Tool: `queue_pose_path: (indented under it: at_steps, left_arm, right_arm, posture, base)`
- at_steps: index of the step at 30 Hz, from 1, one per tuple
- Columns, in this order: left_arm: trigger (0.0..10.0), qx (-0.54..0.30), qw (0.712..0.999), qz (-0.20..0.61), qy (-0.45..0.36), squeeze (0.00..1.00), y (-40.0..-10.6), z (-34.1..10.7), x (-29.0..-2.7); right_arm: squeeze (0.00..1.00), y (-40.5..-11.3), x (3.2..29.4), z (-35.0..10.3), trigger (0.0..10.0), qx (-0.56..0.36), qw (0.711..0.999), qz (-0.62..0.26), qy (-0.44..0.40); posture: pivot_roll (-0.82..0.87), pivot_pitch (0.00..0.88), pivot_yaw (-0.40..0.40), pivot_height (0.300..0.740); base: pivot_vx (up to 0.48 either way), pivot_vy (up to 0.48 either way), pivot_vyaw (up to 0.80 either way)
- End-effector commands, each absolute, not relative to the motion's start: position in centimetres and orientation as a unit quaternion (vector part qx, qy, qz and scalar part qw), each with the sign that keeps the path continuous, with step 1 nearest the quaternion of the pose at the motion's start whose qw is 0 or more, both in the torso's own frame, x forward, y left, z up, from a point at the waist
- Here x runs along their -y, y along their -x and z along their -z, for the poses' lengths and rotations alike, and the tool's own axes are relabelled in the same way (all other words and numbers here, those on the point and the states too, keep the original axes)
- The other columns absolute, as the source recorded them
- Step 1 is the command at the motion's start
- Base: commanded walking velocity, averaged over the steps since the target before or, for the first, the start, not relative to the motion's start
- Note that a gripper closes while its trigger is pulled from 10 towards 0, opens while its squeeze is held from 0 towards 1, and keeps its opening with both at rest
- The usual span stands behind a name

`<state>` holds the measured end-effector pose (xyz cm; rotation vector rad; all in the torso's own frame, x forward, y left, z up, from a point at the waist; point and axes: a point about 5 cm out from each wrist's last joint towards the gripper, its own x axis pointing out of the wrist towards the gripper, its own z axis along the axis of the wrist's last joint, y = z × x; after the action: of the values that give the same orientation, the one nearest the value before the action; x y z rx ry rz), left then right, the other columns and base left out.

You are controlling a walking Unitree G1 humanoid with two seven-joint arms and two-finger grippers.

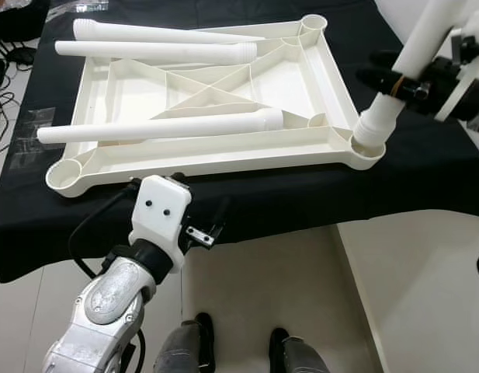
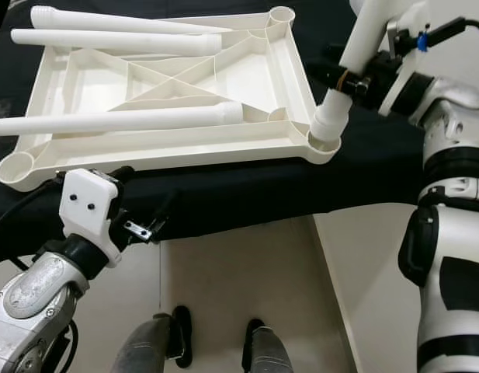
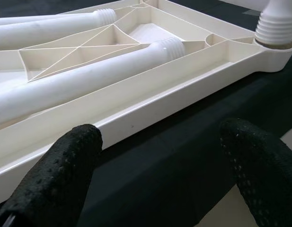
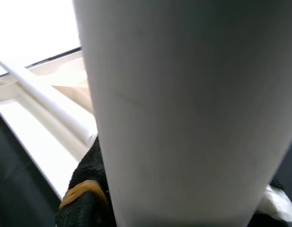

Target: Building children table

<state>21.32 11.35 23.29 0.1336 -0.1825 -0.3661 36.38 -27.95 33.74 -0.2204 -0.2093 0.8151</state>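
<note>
Black cloth covers the bench (image 1: 425, 167), which stands on a pale floor (image 1: 262, 295). On the cloth lies the white tabletop (image 1: 317, 85), turned underside up so its ribs and round corner sockets show. It reaches from the bench's far edge almost to its near edge, with its near right corner some way in from the bench's right end.

Three loose white legs rest across the tabletop's ribs. Two legs (image 1: 157, 52) lie side by side along its far edge. A third leg (image 1: 157, 128) runs lengthwise nearer the front, its threaded end pointing right.

The right gripper (image 2: 355, 78) is clamped around a fourth leg (image 1: 414, 54), which stands tilted, with its threaded lower end set in the tabletop's near right corner socket (image 1: 369, 151). In the right wrist view this leg looms pale and close, black fingers (image 4: 84, 198) pressed against it.

The left gripper (image 3: 167, 156) hovers at the bench's near edge, just in front of the tabletop's front rim. Its fingers (image 3: 60, 175) are spread apart and grasp nothing. A person's two feet (image 1: 200, 334) stand on the floor below.
</note>
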Motion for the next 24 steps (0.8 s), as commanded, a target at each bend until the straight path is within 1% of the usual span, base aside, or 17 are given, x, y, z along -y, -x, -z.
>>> queue_pose_path:
  at_steps: [1,8,10,13,15,16,17,18,19,21,22,23,24]
  left_arm:
    - [10.0,0.079,0.978,0.180,-0.072,0.00,-21.3,-23.0,-11.7]
    - [10.0,0.080,0.978,0.178,-0.074,0.00,-21.3,-23.0,-11.8]
    - [10.0,0.081,0.978,0.177,-0.073,0.00,-21.3,-23.0,-11.7]
    - [10.0,0.081,0.978,0.178,-0.072,0.00,-21.3,-23.0,-11.6]
    - [10.0,0.083,0.978,0.177,-0.068,0.00,-21.5,-23.0,-11.5]
    - [10.0,0.083,0.978,0.177,-0.068,0.00,-21.5,-23.0,-11.5]
    - [10.0,0.088,0.979,0.172,-0.065,0.00,-21.8,-23.2,-11.4]
    - [10.0,0.088,0.979,0.172,-0.065,0.00,-21.8,-23.2,-11.4]
    - [10.0,0.090,0.979,0.171,-0.064,0.00,-21.9,-23.2,-11.4]
    - [10.0,0.095,0.978,0.172,-0.064,0.00,-22.1,-23.3,-11.3]
    - [10.0,0.098,0.978,0.170,-0.064,0.00,-22.1,-23.3,-11.2]
    - [10.0,0.098,0.979,0.168,-0.057,0.00,-22.2,-23.4,-11.2]
    - [10.0,0.098,0.979,0.168,-0.057,0.00,-22.2,-23.4,-11.2]
  right_arm:
    - [0.00,-36.2,28.0,-33.3,0.0,0.100,0.903,-0.403,0.115]
    - [0.00,-36.5,27.5,-32.2,0.0,0.093,0.901,-0.408,0.115]
    - [0.00,-36.8,27.3,-31.2,0.0,0.085,0.906,-0.397,0.117]
    - [0.00,-37.1,27.2,-31.1,0.0,0.094,0.918,-0.367,0.118]
    - [0.00,-37.4,27.0,-33.6,0.0,0.161,0.926,-0.330,0.087]
    - [0.00,-37.4,27.0,-33.6,0.0,0.161,0.926,-0.330,0.087]
    - [0.00,-37.5,26.1,-36.8,0.0,0.232,0.917,-0.322,0.035]
    - [0.00,-37.5,26.1,-36.8,0.0,0.232,0.917,-0.322,0.035]
    - [0.00,-37.4,25.7,-37.8,0.0,0.252,0.911,-0.326,0.018]
    - [0.00,-37.5,24.2,-39.2,0.0,0.277,0.901,-0.335,0.004]
    - [0.00,-37.6,23.6,-39.3,0.0,0.279,0.896,-0.344,0.012]
    - [0.00,-37.7,22.8,-38.9,0.7,0.270,0.893,-0.359,0.023]
    - [0.00,-37.7,22.8,-38.9,0.7,0.270,0.893,-0.359,0.023]
  posture:
    - [0.17,0.310,0.009,0.740]
    - [0.17,0.310,0.009,0.740]
    - [0.17,0.308,0.010,0.740]
    - [0.17,0.299,0.010,0.740]
    - [0.16,0.284,0.005,0.740]
    - [0.16,0.284,0.005,0.740]
    - [0.15,0.263,0.002,0.740]
    - [0.15,0.263,0.002,0.740]
    - [0.15,0.260,0.000,0.740]
    - [0.15,0.245,-0.006,0.740]
    - [0.14,0.241,-0.006,0.740]
    - [0.14,0.233,-0.011,0.740]
    - [0.14,0.233,-0.011,0.740]
  base:
    - [0.000,0.000,0.00]
    - [0.000,0.000,0.00]
    - [0.000,0.000,0.00]
    - [0.000,0.000,0.00]
    - [0.000,0.000,0.00]
    - [0.000,0.000,0.00]
    - [0.000,0.000,0.00]
    - [0.000,0.000,0.00]
    - [0.000,0.000,0.00]
    - [0.000,0.000,0.00]
    - [0.000,0.000,0.00]
    - [0.000,0.000,0.00]
    - [0.000,0.000,0.00]
